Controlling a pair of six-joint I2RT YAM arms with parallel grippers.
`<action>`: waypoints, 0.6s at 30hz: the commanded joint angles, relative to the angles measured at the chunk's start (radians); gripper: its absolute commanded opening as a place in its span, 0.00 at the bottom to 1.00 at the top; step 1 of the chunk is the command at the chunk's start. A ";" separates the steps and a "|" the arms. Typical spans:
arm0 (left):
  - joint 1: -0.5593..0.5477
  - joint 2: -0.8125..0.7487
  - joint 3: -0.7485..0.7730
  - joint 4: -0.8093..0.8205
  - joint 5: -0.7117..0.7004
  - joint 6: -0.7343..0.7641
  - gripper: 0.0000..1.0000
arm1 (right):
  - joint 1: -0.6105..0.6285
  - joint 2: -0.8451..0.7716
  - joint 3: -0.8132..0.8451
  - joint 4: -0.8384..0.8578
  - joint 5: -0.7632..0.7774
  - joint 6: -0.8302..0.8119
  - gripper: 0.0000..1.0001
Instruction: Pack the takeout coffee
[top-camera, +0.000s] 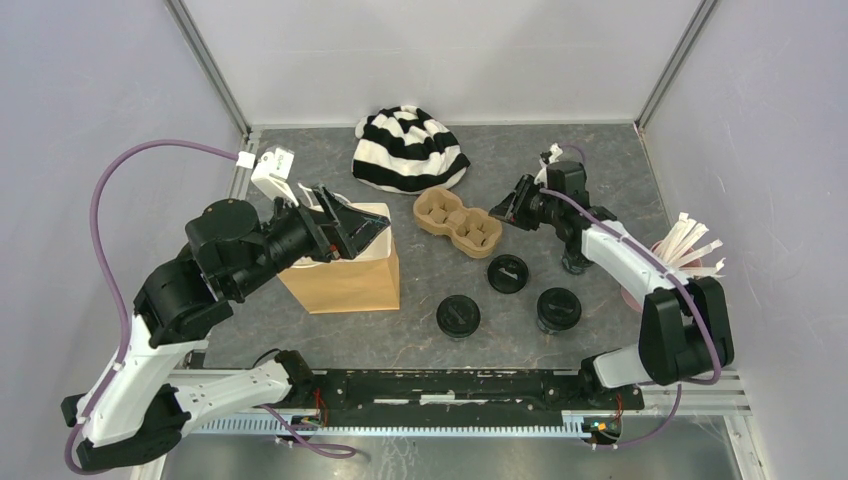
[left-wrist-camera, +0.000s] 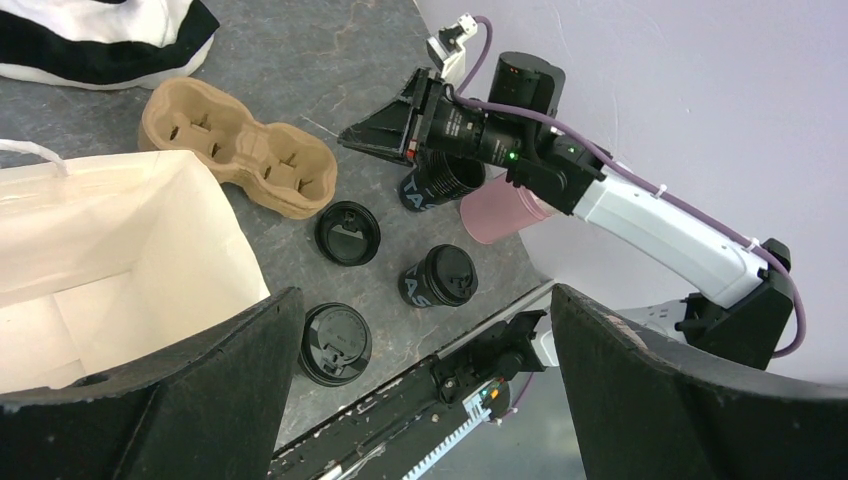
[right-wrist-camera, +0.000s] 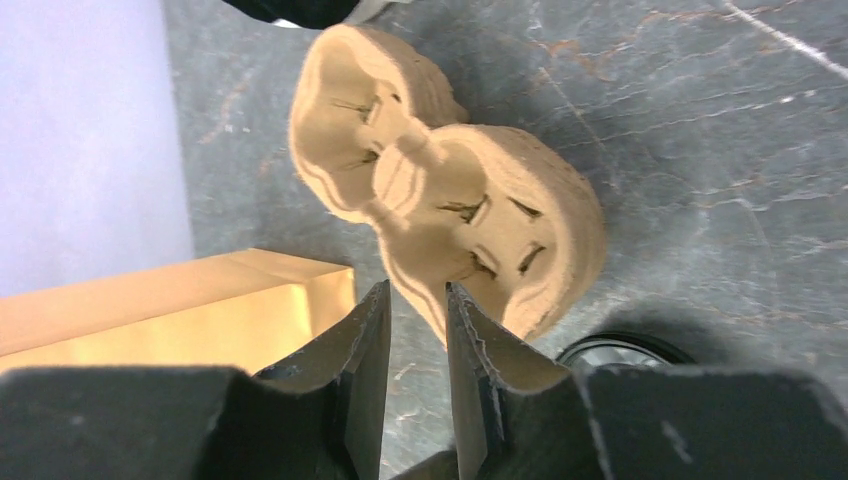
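Three black round lidded coffee cups stand on the grey table: all to the right of the bag. The left wrist view shows them too (left-wrist-camera: 335, 343), (left-wrist-camera: 347, 232), (left-wrist-camera: 440, 275). Another black cup (left-wrist-camera: 440, 185) stands half hidden under my right arm. My left gripper (top-camera: 370, 228) is open wide over the mouth of the brown paper bag (top-camera: 345, 275), empty (left-wrist-camera: 425, 298). My right gripper (top-camera: 503, 208) is open to a narrow gap above the brown cup carrier (right-wrist-camera: 470, 200), which rests on the table.
A black-and-white striped hat (top-camera: 408, 150) lies at the back. A pink cup (left-wrist-camera: 495, 215) with white sticks (top-camera: 690, 240) stands at the right, beside my right arm. The bag (left-wrist-camera: 110, 250) stands upright and open left of the carrier (top-camera: 458, 222). Walls enclose the table.
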 joint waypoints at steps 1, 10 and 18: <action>0.003 0.005 0.029 0.032 0.014 0.036 0.98 | -0.011 -0.062 -0.084 0.245 -0.070 0.145 0.33; 0.003 0.012 0.027 0.042 0.024 0.037 0.98 | -0.012 0.021 -0.016 -0.014 -0.023 -0.025 0.46; 0.003 0.109 0.093 0.007 0.068 0.048 1.00 | -0.010 0.022 -0.029 -0.025 -0.037 -0.087 0.55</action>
